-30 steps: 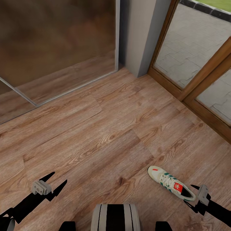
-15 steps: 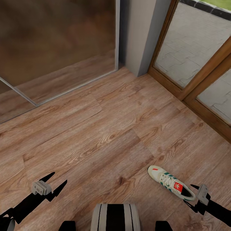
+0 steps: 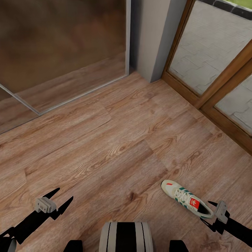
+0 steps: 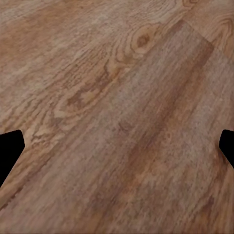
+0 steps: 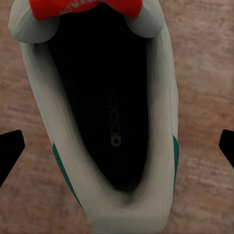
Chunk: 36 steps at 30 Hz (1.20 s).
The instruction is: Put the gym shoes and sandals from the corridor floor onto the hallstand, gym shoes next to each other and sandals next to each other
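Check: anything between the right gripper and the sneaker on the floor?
Nothing visible. The right gripper hangs open at the heel end of the gym shoe; the right wrist view looks straight into its opening, with only bare corridor floor around it.

- head view looks steeply down over the corridor floor [image 3: 115,140].
- right wrist view hangs close above the gym shoe [image 5: 107,122], shared with the head view [image 3: 186,199].
- left wrist view faces bare planks, close.
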### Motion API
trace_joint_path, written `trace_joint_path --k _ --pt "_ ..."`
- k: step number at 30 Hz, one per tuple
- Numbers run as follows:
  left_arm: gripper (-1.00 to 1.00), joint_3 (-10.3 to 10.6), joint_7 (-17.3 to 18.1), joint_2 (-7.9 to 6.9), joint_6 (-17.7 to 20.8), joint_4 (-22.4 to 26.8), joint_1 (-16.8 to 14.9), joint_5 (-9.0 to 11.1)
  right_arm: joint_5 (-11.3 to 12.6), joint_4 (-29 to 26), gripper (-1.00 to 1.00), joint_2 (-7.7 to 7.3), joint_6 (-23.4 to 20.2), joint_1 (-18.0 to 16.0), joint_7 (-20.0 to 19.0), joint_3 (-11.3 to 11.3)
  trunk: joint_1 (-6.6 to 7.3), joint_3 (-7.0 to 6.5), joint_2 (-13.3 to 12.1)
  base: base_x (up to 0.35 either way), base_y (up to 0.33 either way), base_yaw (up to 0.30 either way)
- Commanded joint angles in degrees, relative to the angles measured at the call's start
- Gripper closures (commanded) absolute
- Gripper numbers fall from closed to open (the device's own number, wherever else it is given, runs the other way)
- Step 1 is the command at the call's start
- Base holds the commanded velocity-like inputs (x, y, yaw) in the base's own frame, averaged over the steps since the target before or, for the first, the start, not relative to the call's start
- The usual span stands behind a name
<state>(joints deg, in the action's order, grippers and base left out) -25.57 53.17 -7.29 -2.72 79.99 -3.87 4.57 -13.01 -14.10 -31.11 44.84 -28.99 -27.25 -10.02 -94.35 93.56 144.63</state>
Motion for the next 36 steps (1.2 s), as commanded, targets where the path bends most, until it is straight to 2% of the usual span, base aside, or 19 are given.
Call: trace_joint_path --k 1,19,36 --pt "-1.00 0.0 0.0 0.00 0.0 0.0 0.0 0.0 0.0 0.0 -1.00 0.00 0.0 0.0 0.0 0.0 0.00 0.01 0.0 0.000 0.000 0.000" --pt "-1.00 0.0 0.0 0.00 0.0 0.0 0.0 0.0 0.0 0.0 -1.00 0.00 0.0 0.0 0.0 0.0 0.00 0.11 0.0 0.000 0.000 0.000" --pt "-1.00 0.0 0.0 0.00 0.0 0.0 0.0 0.0 0.0 0.0 -1.00 0.00 0.0 0.0 0.1 0.0 0.00 0.74 0.0 0.000 0.000 0.000"
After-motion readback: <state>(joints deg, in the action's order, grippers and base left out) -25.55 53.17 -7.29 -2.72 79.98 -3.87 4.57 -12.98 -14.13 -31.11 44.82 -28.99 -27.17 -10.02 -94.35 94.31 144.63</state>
